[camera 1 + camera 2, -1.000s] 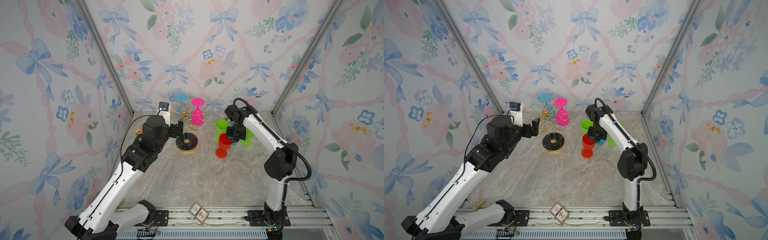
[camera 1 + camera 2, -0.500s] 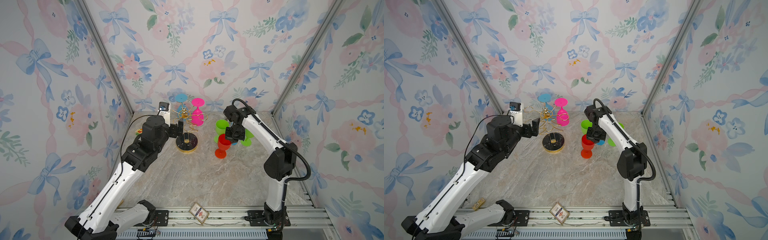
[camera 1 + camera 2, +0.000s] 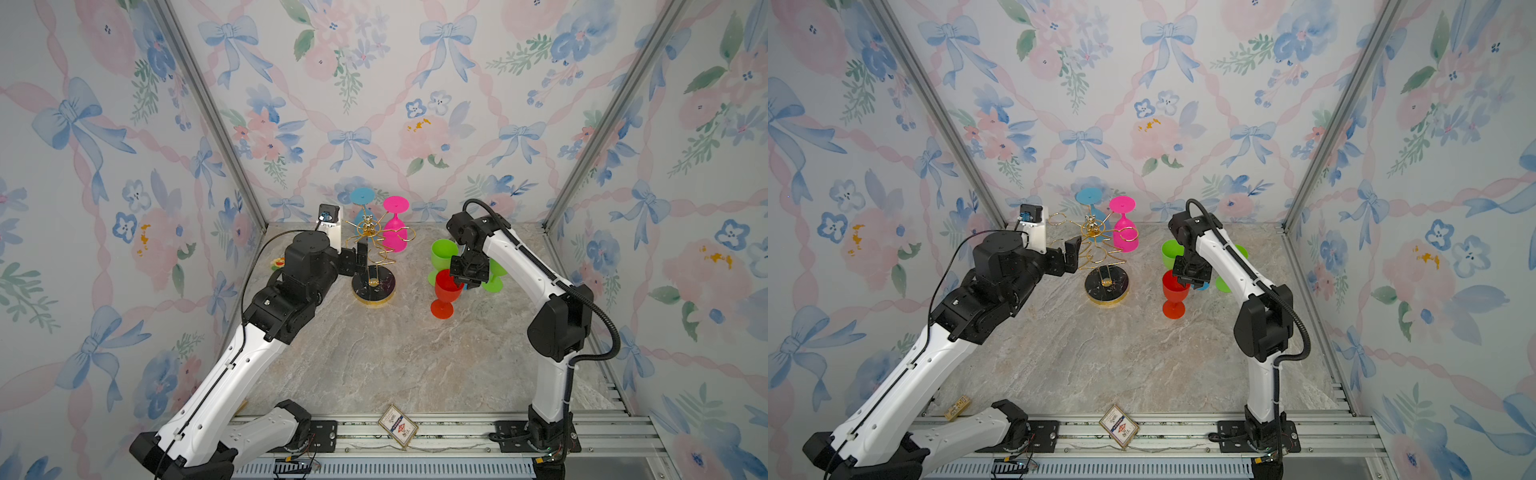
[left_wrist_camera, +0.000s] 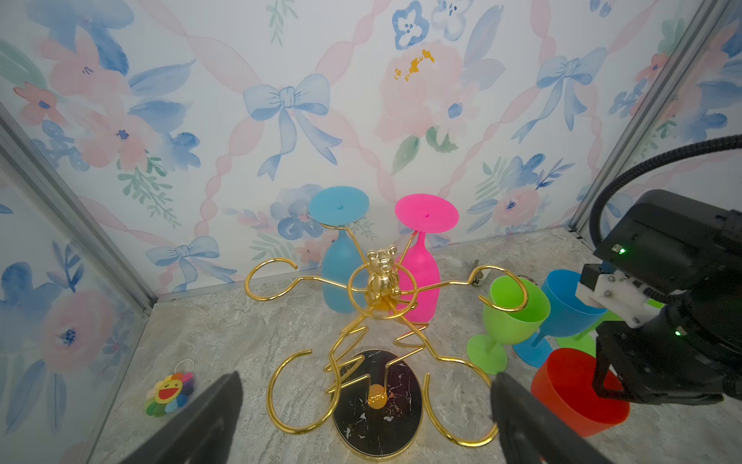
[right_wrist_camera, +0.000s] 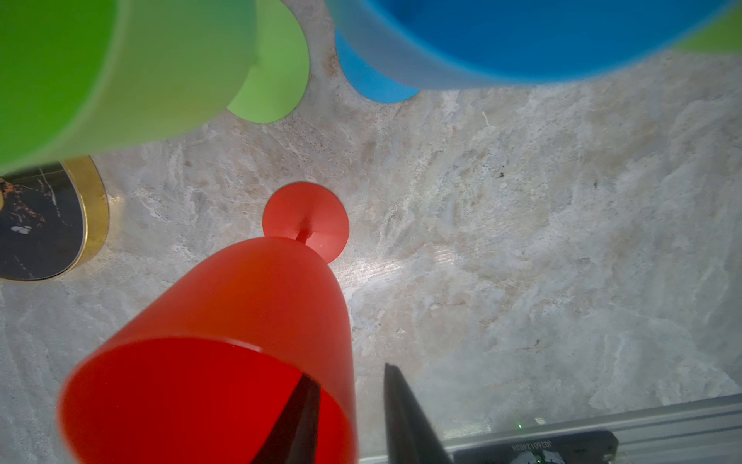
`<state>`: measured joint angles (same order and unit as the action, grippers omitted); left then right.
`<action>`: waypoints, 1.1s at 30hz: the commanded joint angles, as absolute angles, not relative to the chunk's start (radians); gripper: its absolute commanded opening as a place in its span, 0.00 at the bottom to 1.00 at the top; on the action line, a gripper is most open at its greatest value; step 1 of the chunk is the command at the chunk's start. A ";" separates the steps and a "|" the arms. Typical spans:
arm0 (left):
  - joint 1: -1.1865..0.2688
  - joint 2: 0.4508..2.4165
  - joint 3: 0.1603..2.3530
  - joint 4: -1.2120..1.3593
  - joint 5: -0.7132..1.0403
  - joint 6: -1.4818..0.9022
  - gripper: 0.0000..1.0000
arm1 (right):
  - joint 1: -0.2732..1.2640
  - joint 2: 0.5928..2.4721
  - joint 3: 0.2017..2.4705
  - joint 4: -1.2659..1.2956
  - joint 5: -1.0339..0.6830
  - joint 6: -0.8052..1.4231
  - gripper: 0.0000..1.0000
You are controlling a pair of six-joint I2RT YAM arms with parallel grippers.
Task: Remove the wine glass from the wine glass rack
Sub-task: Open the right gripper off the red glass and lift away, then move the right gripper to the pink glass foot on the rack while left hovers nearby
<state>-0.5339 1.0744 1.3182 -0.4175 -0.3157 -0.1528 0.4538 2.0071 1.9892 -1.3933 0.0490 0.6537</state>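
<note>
The gold wine glass rack point(image 3: 372, 254) point(image 3: 1104, 254) point(image 4: 380, 279) stands at the back on its black round base point(image 4: 377, 405). A pink wine glass point(image 3: 395, 235) point(image 4: 419, 281) and a light blue wine glass point(image 3: 360, 198) point(image 4: 339, 277) hang upside down on its far arms. My left gripper point(image 4: 365, 418) point(image 3: 1069, 259) is open, close in front of the rack's stem and touching nothing. A red glass point(image 3: 446, 291) point(image 5: 249, 321) stands upright on the table. My right gripper point(image 5: 348, 371) point(image 3: 461, 284) is open astride its rim, one finger inside, the other clear of the wall.
Two green glasses point(image 3: 444, 253) point(image 3: 494, 279) and a blue one point(image 4: 570, 305) stand upright behind the red glass, close to the right arm. A sunflower toy point(image 4: 170, 393) lies by the left wall. A card point(image 3: 397, 426) rests on the front rail.
The right gripper's jaws have parted from the red glass's rim. The red glass stays standing in place. The left arm has not moved.
</note>
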 commanded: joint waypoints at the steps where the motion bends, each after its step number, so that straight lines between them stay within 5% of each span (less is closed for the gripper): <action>1: -0.527 1.075 1.321 -0.421 -0.306 -0.167 0.98 | 0.461 1.992 1.986 -1.397 0.043 0.648 0.31; 10: -0.481 1.096 1.327 -0.421 -0.277 -0.182 0.98 | 0.449 1.863 1.972 -1.359 0.061 0.579 0.37; 14: -0.404 1.132 1.355 -0.421 -0.162 -0.215 0.98 | 0.448 1.767 1.936 -1.307 0.064 0.495 0.73; 18: -0.340 1.170 1.387 -0.418 -0.050 -0.254 0.98 | 0.444 1.630 1.847 -1.180 0.041 0.414 0.85; 28: -0.139 1.298 1.517 -0.411 0.237 -0.385 0.92 | 0.317 1.411 1.514 -0.700 -0.382 0.533 0.85; 33: -0.087 1.336 1.552 -0.383 0.312 -0.435 0.93 | 0.309 1.394 1.497 -0.576 -0.419 0.555 0.83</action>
<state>-0.1127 1.3247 1.5230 -0.4114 0.2108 -0.3790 0.3149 1.4136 1.4929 -0.7315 -0.3313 0.5224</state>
